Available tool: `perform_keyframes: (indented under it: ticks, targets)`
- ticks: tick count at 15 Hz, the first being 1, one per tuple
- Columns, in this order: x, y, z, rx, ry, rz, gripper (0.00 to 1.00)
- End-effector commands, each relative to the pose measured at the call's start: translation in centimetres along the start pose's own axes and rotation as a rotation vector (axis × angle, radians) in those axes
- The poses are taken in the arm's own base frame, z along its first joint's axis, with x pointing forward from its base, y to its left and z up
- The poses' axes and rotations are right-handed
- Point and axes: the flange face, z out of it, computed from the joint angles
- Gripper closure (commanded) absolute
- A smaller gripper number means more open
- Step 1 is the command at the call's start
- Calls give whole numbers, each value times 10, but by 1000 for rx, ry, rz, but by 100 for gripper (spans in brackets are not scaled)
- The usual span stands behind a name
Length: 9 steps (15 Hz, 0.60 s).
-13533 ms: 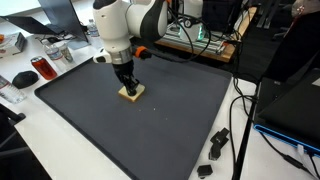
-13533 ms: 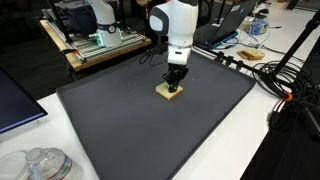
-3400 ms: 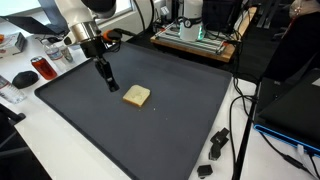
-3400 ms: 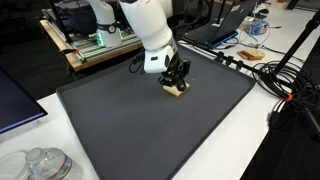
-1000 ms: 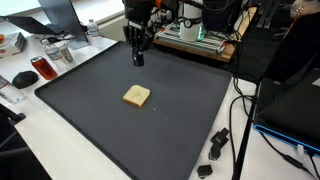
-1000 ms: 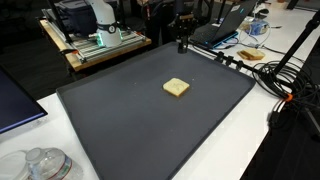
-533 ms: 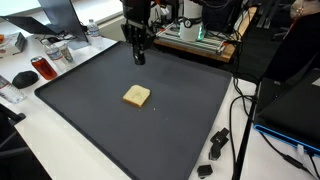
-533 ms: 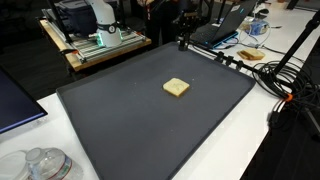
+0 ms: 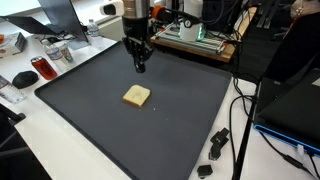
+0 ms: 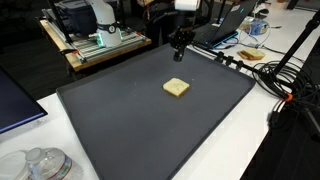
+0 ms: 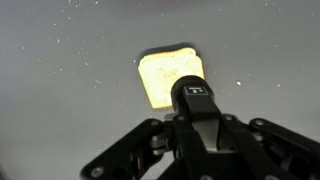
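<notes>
A square slice of toast [image 9: 136,96] [image 10: 176,88] lies flat on the dark grey mat [image 9: 150,135] [image 10: 130,130], a little beyond its middle. My gripper [image 9: 140,66] [image 10: 177,44] hangs above the mat's far part, well clear of the toast and holding a black cylindrical object. Seen from the wrist, the toast [image 11: 165,72] lies beneath and just beyond the gripper [image 11: 195,96]. The fingers stand together as one dark column, closed on the black object between them.
A workbench with electronics [image 9: 195,38] [image 10: 95,42] stands behind the mat. A red can [image 9: 43,69] and clutter sit on one side, black clips [image 9: 215,145] near the mat's corner. Cables [image 10: 285,75] and slices of bread lie beside the mat. Clear plastic containers [image 10: 45,162] sit near the front.
Over the last second the gripper has come slightly lower and a little nearer the toast. The toast has stayed where it lay.
</notes>
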Motion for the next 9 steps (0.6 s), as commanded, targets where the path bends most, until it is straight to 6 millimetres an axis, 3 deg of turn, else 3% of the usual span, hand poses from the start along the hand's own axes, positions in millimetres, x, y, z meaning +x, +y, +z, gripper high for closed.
perform_keyframes:
  ticks: [1, 9]
  targets:
    - [6, 4, 25, -18, -8, 37, 95]
    - [11, 17, 86, -8, 1, 132, 95]
